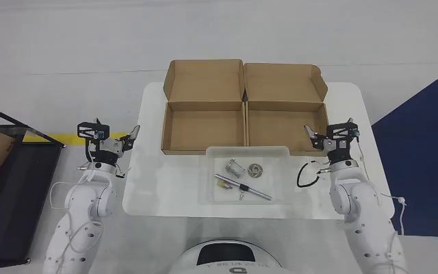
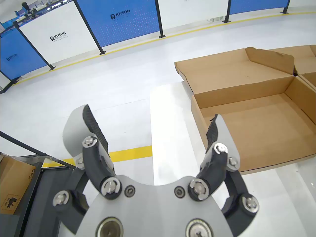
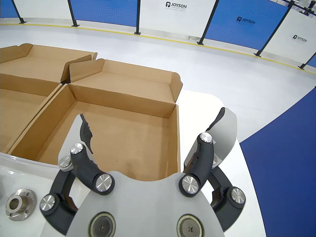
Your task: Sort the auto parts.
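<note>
A clear tray (image 1: pixel 213 152) at the table's front middle holds a cylindrical metal part (image 1: pixel 234 168), a round flange (image 1: pixel 255 169), a long metal shaft (image 1: pixel 243 187) and a small screw (image 1: pixel 241 197). The flange (image 3: pixel 21 204) also lies close to the right wrist. Behind the tray stand two open cardboard boxes, the left box (image 1: pixel 203 128) and the right box (image 1: pixel 285 127), both with bare floors. My left gripper (image 1: pixel 127 135) (image 2: pixel 150 122) hangs open over the table's left edge. My right gripper (image 1: pixel 316 137) (image 3: pixel 153 124) hangs open by the right box's front right corner.
The white table (image 1: pixel 154 185) has bare room on both sides of the tray. A black cable loop (image 1: pixel 306 174) lies right of the tray. A dark cart (image 1: pixel 20 178) with a cardboard box (image 2: pixel 14 181) stands off the table's left side.
</note>
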Robot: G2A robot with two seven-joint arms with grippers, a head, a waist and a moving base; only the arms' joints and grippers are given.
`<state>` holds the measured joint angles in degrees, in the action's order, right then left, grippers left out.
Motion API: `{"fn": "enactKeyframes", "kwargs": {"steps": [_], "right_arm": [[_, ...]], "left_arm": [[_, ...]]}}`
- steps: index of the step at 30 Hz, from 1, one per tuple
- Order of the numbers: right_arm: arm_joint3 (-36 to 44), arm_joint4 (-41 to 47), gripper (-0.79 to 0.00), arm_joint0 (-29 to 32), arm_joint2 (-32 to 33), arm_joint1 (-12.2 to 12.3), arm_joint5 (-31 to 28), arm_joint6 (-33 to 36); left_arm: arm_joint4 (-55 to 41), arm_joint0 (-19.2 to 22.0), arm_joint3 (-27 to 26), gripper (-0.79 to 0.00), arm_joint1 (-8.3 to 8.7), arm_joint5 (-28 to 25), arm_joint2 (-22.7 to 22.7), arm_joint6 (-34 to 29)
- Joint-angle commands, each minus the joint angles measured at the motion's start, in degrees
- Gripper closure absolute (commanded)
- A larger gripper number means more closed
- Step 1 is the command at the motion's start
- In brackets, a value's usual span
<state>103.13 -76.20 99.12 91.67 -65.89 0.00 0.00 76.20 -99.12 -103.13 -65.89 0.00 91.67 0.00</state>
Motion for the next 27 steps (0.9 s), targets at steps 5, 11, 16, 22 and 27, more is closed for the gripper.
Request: {"fn": "enactKeyframes", "kwargs": {"steps": [5,11,16,22,27], "right_arm": [[0.00,0.00,-0.785,0.00,0.00,0.00,0.00,0.00],[0.00,0.00,-0.785,0.00,0.00,0.00,0.00,0.00],[3.72,-8.96,-0.785,2.99,-4.39,-0.06,-1.25,-1.72],[6.54,-14.05,-0.785,5.16,-6.77,0.19,-6.69,-3.37],[6.54,-14.05,-0.785,5.16,-6.77,0.19,-6.69,-3.37]], "left_arm": [[0.00,0.00,0.00,-0.785,0.00,0.00,0.00,0.00],[0.00,0.00,0.00,-0.784,0.00,0.00,0.00,0.00],[0.00,0.00,0.00,-0.785,0.00,0.00,0.00,0.00],[0.00,0.00,0.00,-0.785,0.00,0.00,0.00,0.00],[0.00,0.00,0.00,-0.785,0.00,0.00,0.00,0.00]]}}
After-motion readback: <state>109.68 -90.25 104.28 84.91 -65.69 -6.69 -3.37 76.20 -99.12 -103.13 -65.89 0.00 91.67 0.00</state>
